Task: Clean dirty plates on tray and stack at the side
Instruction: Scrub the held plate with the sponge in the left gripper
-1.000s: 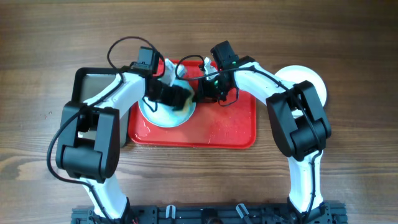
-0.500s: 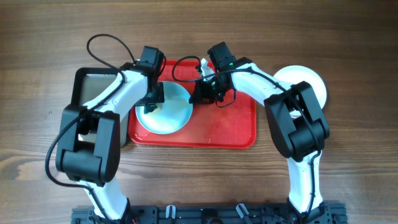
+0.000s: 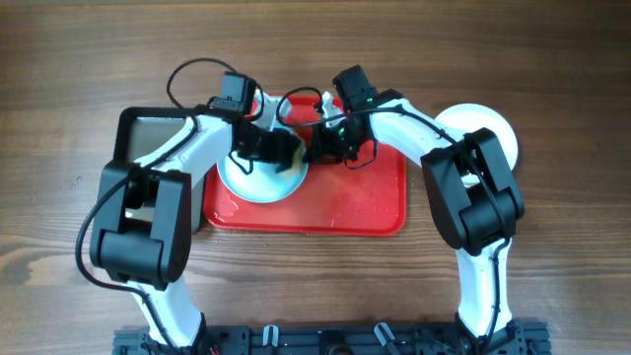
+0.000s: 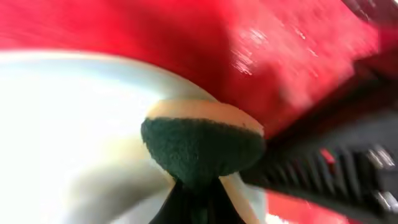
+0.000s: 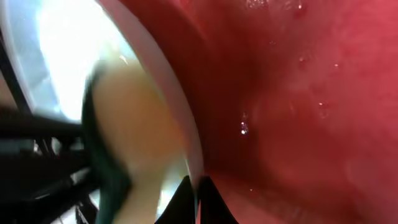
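My left gripper, clamped on the sponge, presses the plate just left of the rim my right gripper pinches

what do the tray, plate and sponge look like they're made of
Tray: likely plastic, glossy red, with a wet sheen and droplets. Plate: pale, smooth and shiny; plastic or glazed ceramic, can't tell. Sponge: soft foam, a cream layer under a fuzzy dark green scouring face.

Wood-grain table. Black tray, grey bottom, left side of table, partly covered. Sponge: dark green scrub face, pale yellow backing, blurred. Black rail along near table edge
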